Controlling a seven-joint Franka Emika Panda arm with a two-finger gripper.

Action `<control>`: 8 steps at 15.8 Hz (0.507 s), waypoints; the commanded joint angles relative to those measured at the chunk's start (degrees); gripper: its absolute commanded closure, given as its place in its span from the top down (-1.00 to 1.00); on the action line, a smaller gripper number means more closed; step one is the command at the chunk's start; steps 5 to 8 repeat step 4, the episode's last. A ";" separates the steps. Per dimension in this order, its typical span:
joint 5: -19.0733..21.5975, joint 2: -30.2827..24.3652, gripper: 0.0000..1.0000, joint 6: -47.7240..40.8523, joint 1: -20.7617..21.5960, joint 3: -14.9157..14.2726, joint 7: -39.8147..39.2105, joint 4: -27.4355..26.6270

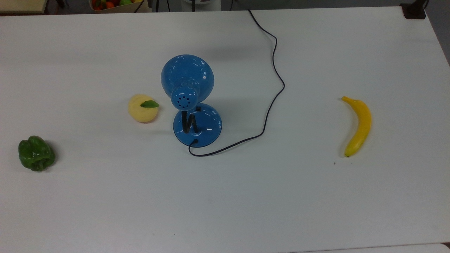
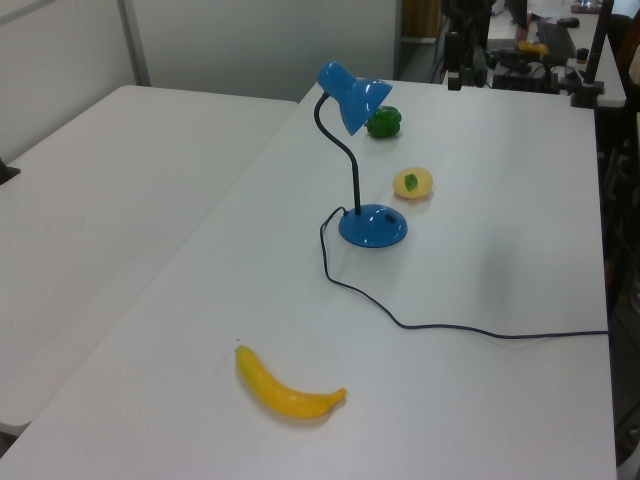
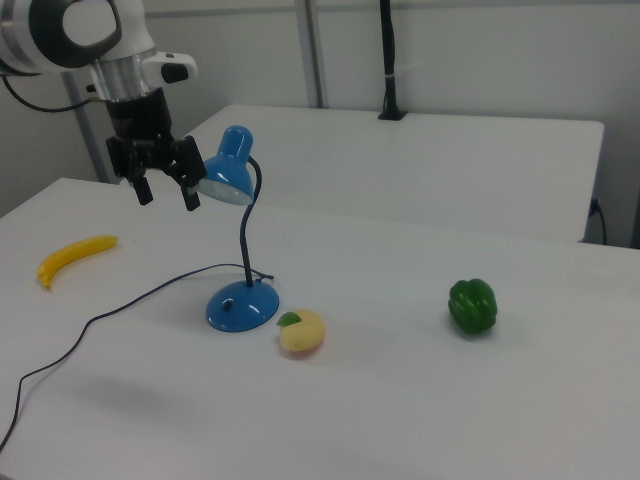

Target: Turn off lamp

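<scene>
The blue lamp (image 1: 191, 105) stands near the middle of the white table (image 1: 105, 203). Its round base (image 3: 241, 305) sits flat on the table, and a black bent neck (image 2: 345, 155) goes up to the shade (image 3: 228, 170). In the top view, a small black switch (image 1: 198, 108) shows on the base.

A thin dark cord (image 1: 270, 105) comes out of the base, curls on the table and runs off the top view's far edge.

A pale yellow fruit (image 1: 142, 108) with a green leaf lies just beside the base, on the top view's left, not touching it. A green pepper (image 1: 36, 153) lies well apart, farther to the top view's left. A yellow banana (image 1: 357, 125) lies well apart on the top view's right.

In the right view, the robot arm (image 3: 95, 45) hangs up high on the right view's left side of the shade. The jaws (image 3: 162, 190) point down and are spread apart, holding nothing. They hang in the air well away from the shade, at about the same height, and well above the base and the switch. In the right view, 1 finger (image 3: 188, 189) sits in front of the shade's edge.

A bin of colourful fruit (image 1: 112, 4) sits past the table's far edge in the top view.
</scene>
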 commanded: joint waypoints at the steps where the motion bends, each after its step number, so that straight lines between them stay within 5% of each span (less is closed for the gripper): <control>1: 0.88 -0.92 1.00 -1.39 -0.11 -0.37 -1.47 -0.03; 8: 0.88 -1.45 1.00 -1.84 -0.11 -0.37 -1.20 -0.03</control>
